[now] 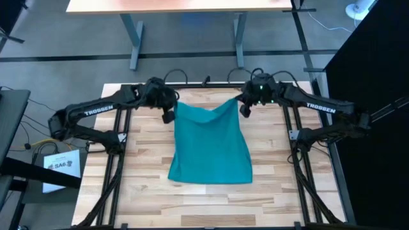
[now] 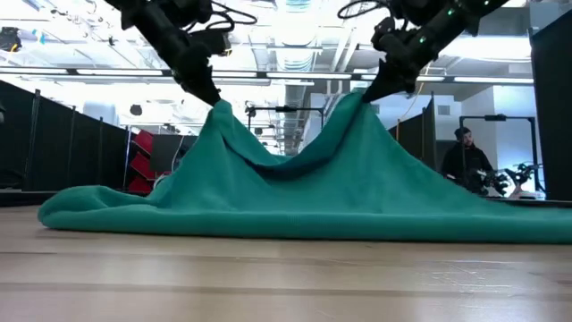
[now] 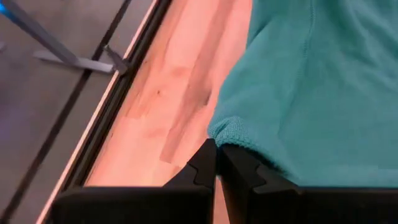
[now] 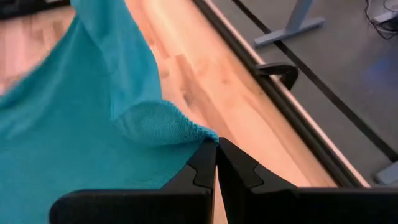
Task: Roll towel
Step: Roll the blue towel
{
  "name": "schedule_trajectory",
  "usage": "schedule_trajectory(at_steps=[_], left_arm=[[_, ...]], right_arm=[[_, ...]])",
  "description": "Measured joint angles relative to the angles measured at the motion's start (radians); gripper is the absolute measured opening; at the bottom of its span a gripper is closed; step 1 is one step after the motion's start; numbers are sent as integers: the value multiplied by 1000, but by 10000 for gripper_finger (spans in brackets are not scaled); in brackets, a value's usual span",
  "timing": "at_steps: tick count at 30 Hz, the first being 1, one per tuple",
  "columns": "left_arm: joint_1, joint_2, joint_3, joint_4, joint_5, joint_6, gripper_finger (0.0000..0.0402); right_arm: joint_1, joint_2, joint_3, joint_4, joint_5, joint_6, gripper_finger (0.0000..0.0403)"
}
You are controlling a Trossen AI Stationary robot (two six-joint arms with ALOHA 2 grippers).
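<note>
The teal towel (image 1: pixel 211 144) lies on the wooden table (image 1: pixel 147 191), its far edge lifted at both corners and sagging between them. Its near part (image 2: pixel 268 215) rests on the table. My left gripper (image 1: pixel 169 116) is shut on the far left corner and my right gripper (image 1: pixel 245 108) on the far right corner. In the low view the two corners rise as peaks under my left gripper (image 2: pixel 214 100) and my right gripper (image 2: pixel 365 93). My left gripper pinches the towel's far left corner (image 3: pixel 229 132) between its two fingertips, slanting down from the table's left. The corner is lifted clear and the cloth hangs down from it to the table. My right gripper pinches the towel's far right corner (image 4: pixel 194 130) between its two fingertips, slanting down from the table's right. That corner is lifted clear, with the far edge (image 2: pixel 288 161) drooping slack toward the other corner.
The table's dark frame rails run along its far edge (image 4: pixel 273 93) and both sides (image 1: pixel 115 160). A desk's legs (image 1: pixel 134 38) stand on the floor beyond the table. A person (image 2: pixel 465 161) shows far off in the room.
</note>
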Motion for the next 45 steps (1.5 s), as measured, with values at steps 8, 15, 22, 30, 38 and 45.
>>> schedule_trajectory(at_steps=[8, 15, 22, 30, 38, 45], left_arm=[[98, 12, 0, 106, 70, 27, 0], [218, 13, 0, 154, 118, 94, 0], [370, 15, 0, 238, 229, 99, 0], [453, 111, 22, 298, 355, 71, 0], [345, 41, 41, 154, 402, 113, 0], [183, -83, 41, -26, 354, 110, 0]], right_arm=[[-147, 2, 0, 35, -43, -62, 0], [-274, 2, 0, 155, -106, -80, 0], [-361, 60, 0, 241, -189, -61, 0], [-387, 196, 69, 320, -220, -33, 0], [-314, 116, 130, 167, -245, -81, 0], [-209, 24, 130, -53, -243, -102, 0]])
